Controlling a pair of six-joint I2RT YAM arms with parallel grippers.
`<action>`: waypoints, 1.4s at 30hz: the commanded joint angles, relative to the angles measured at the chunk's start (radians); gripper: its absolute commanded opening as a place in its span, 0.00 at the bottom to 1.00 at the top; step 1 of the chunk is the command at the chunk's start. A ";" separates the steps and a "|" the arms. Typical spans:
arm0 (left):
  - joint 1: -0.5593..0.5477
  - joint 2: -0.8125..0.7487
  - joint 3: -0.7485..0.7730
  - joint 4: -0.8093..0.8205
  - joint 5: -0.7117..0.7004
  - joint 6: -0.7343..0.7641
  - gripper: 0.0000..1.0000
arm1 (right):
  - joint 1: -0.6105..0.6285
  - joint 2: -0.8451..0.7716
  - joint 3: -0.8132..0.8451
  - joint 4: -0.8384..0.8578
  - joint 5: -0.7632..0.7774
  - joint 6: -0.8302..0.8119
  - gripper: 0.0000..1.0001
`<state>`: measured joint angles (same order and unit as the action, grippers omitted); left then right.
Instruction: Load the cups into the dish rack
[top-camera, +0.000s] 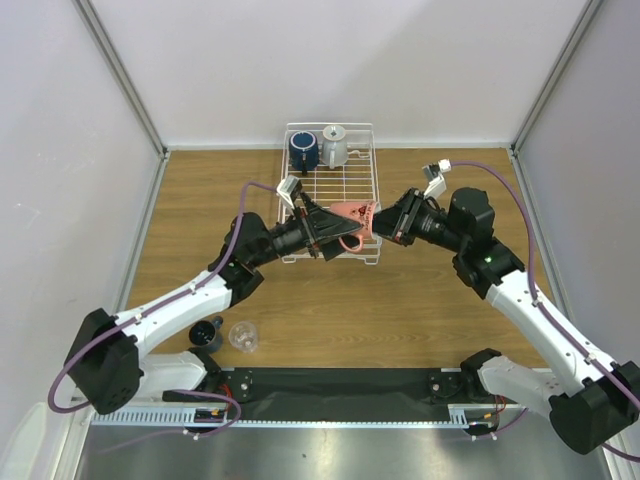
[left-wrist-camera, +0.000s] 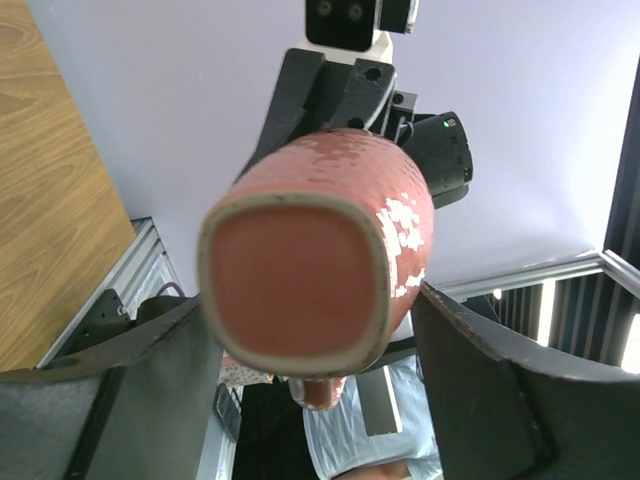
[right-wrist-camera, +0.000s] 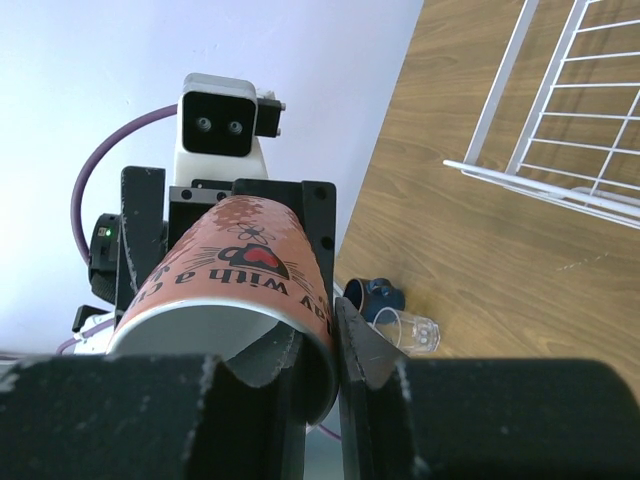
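**Pink cup held over the rack, between two grippers**

The right gripper (right-wrist-camera: 318, 352) is clamped on the rim of the salmon-pink cup (right-wrist-camera: 230, 270), with one finger inside the mouth and the other against the outer wall. The cup lies sideways in the air, its mouth toward the right arm. Its base points at the left gripper (left-wrist-camera: 310, 312), whose jaws stand wide on either side of that base; whether they press it I cannot tell. The cup hangs over the near right part of the dish rack (top-camera: 345, 185). At the rack's far end, the large navy mug (top-camera: 303, 152) and light grey mug (top-camera: 334, 146) stand side by side. The small dark blue cup (top-camera: 206, 333) and clear glass tumbler (top-camera: 242, 336) sit just beside each other on the table (top-camera: 400, 310), near the left arm's base.
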<state>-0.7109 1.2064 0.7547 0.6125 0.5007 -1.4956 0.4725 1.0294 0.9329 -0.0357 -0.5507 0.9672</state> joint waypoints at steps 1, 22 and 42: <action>-0.018 0.016 0.058 0.075 -0.008 -0.025 0.76 | -0.008 0.001 0.015 0.102 -0.032 -0.005 0.00; -0.030 0.012 0.011 0.193 -0.048 -0.091 0.00 | -0.041 0.015 -0.006 0.119 -0.094 -0.007 0.00; -0.027 0.013 0.147 -0.011 -0.011 0.083 0.00 | -0.101 -0.058 0.021 -0.176 -0.083 -0.099 0.61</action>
<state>-0.7399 1.2415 0.8070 0.6113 0.4976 -1.5036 0.3870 1.0073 0.9207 -0.1097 -0.6231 0.9161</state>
